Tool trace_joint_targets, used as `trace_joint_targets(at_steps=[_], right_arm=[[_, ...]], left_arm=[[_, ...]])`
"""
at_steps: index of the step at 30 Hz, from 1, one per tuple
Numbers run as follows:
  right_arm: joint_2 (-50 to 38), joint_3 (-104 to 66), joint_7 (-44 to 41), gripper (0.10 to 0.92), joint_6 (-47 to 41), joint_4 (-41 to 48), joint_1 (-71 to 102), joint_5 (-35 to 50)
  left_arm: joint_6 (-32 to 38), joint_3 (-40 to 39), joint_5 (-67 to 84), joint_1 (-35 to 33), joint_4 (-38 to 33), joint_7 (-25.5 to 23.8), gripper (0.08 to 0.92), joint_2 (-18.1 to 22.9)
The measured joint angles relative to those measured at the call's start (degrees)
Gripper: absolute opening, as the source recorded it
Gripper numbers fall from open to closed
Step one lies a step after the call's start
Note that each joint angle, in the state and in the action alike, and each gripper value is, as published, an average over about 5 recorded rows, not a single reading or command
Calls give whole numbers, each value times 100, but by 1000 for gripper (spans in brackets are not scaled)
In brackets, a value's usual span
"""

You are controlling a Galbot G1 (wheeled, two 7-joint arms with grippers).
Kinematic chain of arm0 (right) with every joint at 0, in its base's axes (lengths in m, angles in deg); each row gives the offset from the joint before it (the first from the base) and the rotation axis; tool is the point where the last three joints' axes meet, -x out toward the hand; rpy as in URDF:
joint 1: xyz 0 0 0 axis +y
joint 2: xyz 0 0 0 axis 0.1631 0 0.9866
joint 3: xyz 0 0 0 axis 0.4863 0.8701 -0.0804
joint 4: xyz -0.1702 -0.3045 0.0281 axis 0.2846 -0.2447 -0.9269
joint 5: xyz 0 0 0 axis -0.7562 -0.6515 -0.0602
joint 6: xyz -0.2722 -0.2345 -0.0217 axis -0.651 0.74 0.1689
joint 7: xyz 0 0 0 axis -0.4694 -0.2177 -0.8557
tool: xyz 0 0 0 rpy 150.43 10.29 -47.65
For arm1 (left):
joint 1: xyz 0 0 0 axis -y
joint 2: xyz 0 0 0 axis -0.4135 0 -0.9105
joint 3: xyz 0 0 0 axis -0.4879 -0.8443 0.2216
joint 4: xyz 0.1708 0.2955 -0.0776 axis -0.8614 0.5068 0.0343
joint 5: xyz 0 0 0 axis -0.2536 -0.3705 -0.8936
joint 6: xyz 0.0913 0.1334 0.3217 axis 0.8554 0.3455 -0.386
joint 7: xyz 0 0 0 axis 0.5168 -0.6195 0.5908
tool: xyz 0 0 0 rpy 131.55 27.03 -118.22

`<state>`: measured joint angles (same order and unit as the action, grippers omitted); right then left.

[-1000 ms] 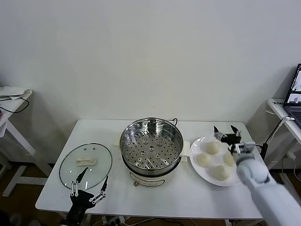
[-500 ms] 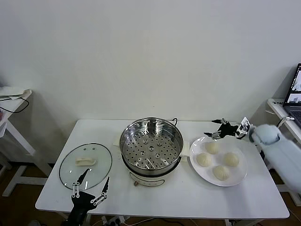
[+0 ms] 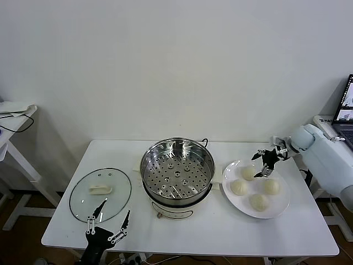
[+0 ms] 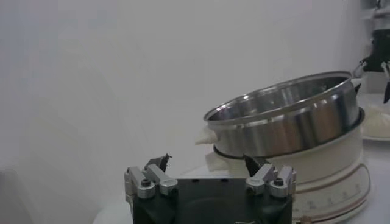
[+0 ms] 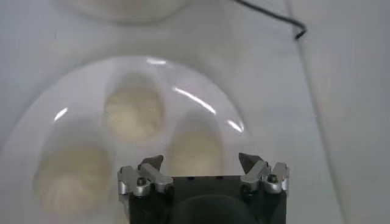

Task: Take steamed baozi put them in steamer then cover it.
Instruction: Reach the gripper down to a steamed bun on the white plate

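Four pale baozi (image 3: 249, 173) lie on a white plate (image 3: 227, 175) to the right of the steamer (image 3: 177, 171), whose perforated tray holds nothing. My right gripper (image 3: 267, 160) is open and empty, hovering over the far side of the plate above the buns. In the right wrist view the gripper (image 5: 200, 163) has a bun (image 5: 195, 149) just beyond its open jaws and two more buns (image 5: 133, 109) on the plate (image 5: 79, 79). The glass cover (image 3: 100, 194) lies flat on the table left of the steamer. My left gripper (image 3: 107, 223) is open and empty at the table's front edge, by the cover.
The steamer's white base has a black cord (image 3: 205, 142) behind it. In the left wrist view my left gripper (image 4: 207, 164) faces the steamer (image 4: 286, 115) side on. A side table (image 3: 14, 113) stands at the left and a laptop (image 3: 347, 107) at the right.
My right arm has swung from the plate's front right round to its far right side; the open gripper now hangs over the far buns. The left gripper has barely moved.
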<state>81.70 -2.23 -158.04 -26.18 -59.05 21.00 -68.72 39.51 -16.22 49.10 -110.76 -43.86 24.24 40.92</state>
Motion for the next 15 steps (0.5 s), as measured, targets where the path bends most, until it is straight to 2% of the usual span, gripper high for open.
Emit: trace_joint_targets(at_steps=[15], right_arm=[[600,182,228,822,191,587,-69,-699]], left_arm=[[21,18,-13,37,89,15,823,20]])
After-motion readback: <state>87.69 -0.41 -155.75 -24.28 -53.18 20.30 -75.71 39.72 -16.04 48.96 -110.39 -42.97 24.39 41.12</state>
